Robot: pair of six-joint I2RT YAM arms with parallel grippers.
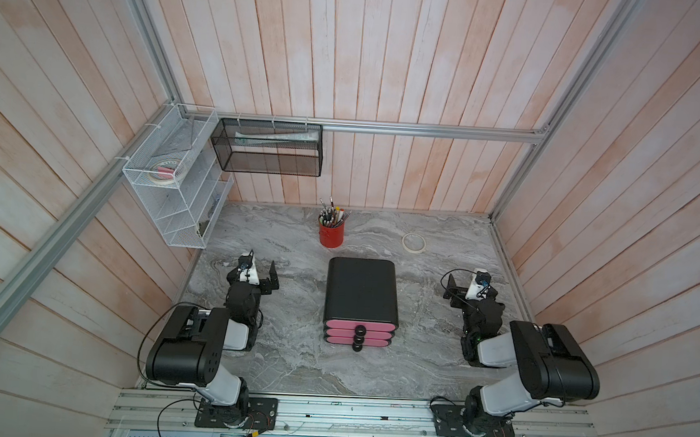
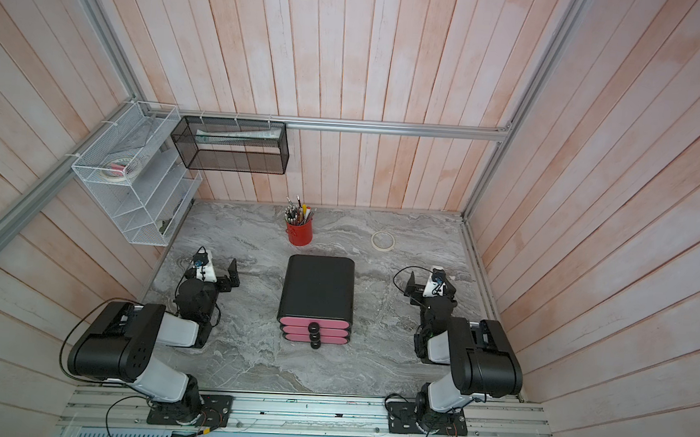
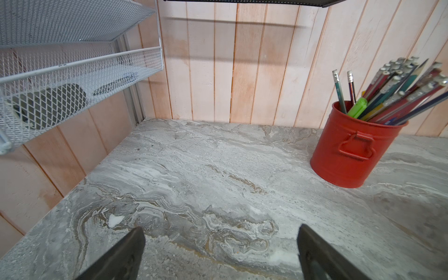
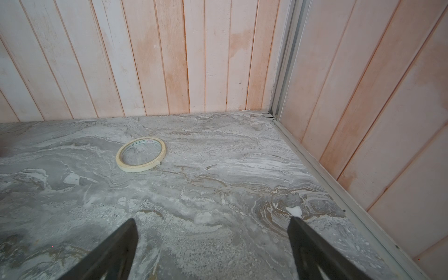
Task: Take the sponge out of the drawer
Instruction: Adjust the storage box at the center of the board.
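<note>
I am finding no text that I can read outright. The tape (image 4: 139, 169) lying on the table (image 4: 218, 189) is showing dark printed letters and a small red mark along the inside of its ring, but they are blurring too much for me to spell out. The pencils (image 3: 392, 92) in the cup (image 3: 349, 150) are coming out too blurred for any lettering.

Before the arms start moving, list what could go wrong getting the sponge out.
All three pink drawer fronts of the black drawer unit are shut and no sponge shows, so the wrong one may get opened.
The small round black knobs sit stacked close; a grasp could slip off or catch two.
The unit looks unfixed; a pull may drag it along.
</note>
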